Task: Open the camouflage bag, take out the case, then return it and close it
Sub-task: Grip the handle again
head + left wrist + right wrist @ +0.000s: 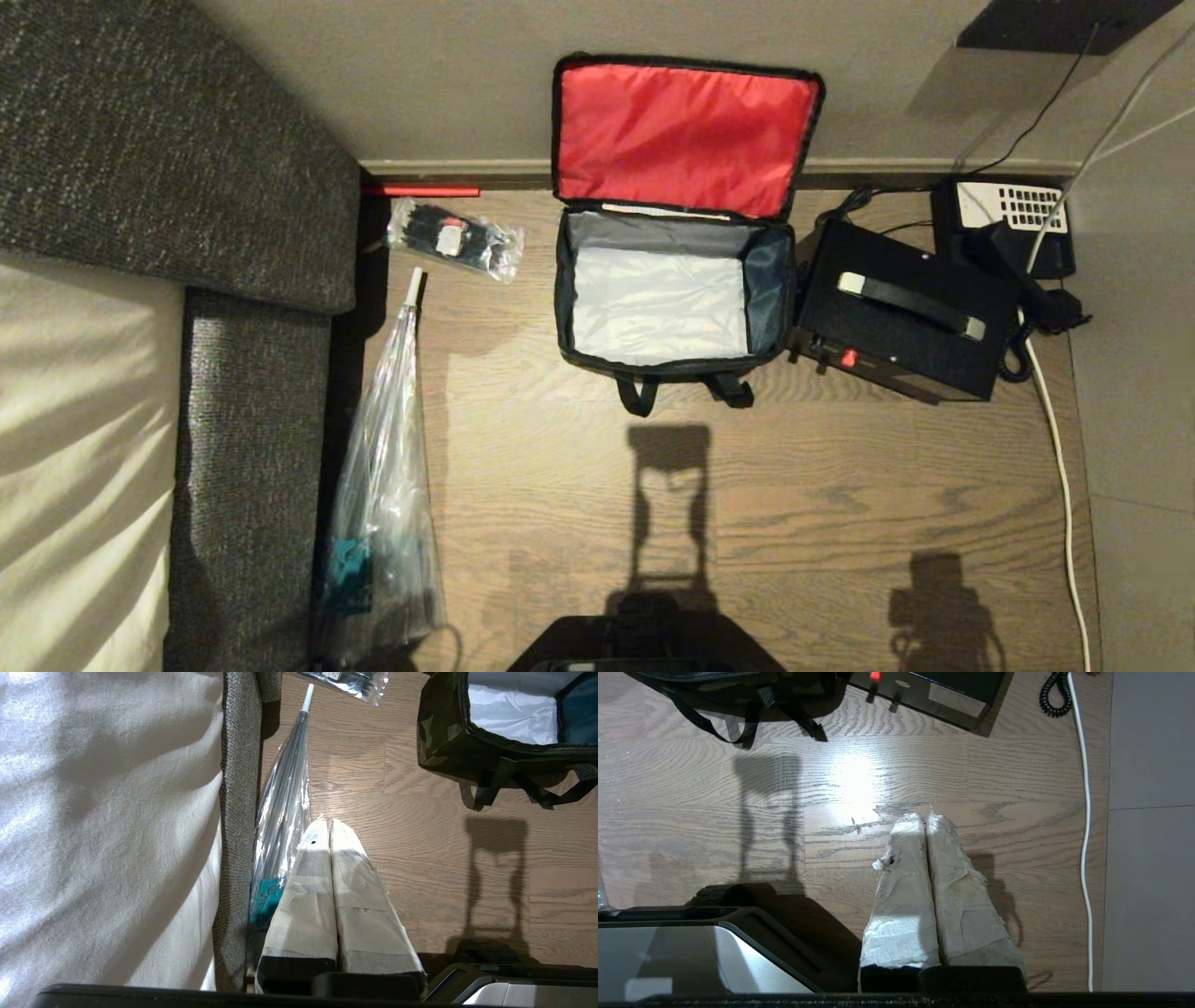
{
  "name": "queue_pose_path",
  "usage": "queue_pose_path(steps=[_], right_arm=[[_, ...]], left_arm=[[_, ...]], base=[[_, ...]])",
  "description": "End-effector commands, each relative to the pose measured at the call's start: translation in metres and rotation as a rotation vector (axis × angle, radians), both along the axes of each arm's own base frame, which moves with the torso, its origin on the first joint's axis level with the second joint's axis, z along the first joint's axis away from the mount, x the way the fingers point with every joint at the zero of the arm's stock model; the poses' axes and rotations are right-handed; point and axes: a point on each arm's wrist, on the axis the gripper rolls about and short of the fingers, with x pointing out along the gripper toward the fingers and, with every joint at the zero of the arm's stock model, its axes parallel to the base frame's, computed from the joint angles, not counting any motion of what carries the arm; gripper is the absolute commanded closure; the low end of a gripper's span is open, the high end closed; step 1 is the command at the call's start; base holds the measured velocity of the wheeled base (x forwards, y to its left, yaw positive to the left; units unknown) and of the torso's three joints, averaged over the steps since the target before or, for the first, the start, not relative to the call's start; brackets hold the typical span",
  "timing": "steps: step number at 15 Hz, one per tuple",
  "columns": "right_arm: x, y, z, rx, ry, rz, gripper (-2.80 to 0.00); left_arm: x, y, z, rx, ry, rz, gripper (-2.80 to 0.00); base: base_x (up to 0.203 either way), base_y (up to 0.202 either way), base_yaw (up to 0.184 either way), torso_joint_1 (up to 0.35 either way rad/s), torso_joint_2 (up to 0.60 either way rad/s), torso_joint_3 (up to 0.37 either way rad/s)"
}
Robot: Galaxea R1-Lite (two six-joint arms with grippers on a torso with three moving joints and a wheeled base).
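Sideways, case [901,313] beside camouflage bag [672,289]

Wood-plank floor [766,495], items resting on it.
Open camouflage bag [672,289]; black case [901,313] just beside; telephone [1013,229]; white cable [1060,448]; two clear plastic bags [387,485].

The head view looks almost straight down from high above the brown wood-grain floor [794,485], far wall at its top edge, taking in the whole scene. The left wrist view looks steeply down at the floor on the left, over its tape-wrapped left gripper [330,823]. The right wrist view does likewise on the right. Both wrist views share the near edge of the open boxy camouflage fabric bag [653,359] [444,732] [738,686].
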Motion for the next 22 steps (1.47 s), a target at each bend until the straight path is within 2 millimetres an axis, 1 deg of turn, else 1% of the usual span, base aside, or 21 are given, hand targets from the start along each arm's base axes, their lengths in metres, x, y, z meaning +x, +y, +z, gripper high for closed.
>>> queue_pose_path(steps=[1,8,16,22], right_arm=[[-0.0001,0.0,0.0,0.0,-0.001,0.0,0.0],[-0.0001,0.0,0.0,0.0,-0.001,0.0,0.0],[-0.0001,0.0,0.0,0.0,-0.001,0.0,0.0],[-0.0001,0.0,0.0,0.0,-0.001,0.0,0.0]], left_arm=[[0.0034,0.0,-0.011,0.0,0.04,0.0,0.0],[0.0034,0.0,-0.011,-0.003,0.04,-0.001,0.0],[0.0034,0.0,-0.0108,-0.005,0.039,0.001,0.0],[0.0034,0.0,-0.0108,-0.003,0.039,0.001,0.0]], base=[[0.0,0.0,0.0,0.0,0.0,0.0],[0.0,0.0,0.0,0.0,0.0,0.0],[0.0,0.0,0.0,0.0,0.0,0.08],[0.0,0.0,0.0,0.004,0.0,0.133]])
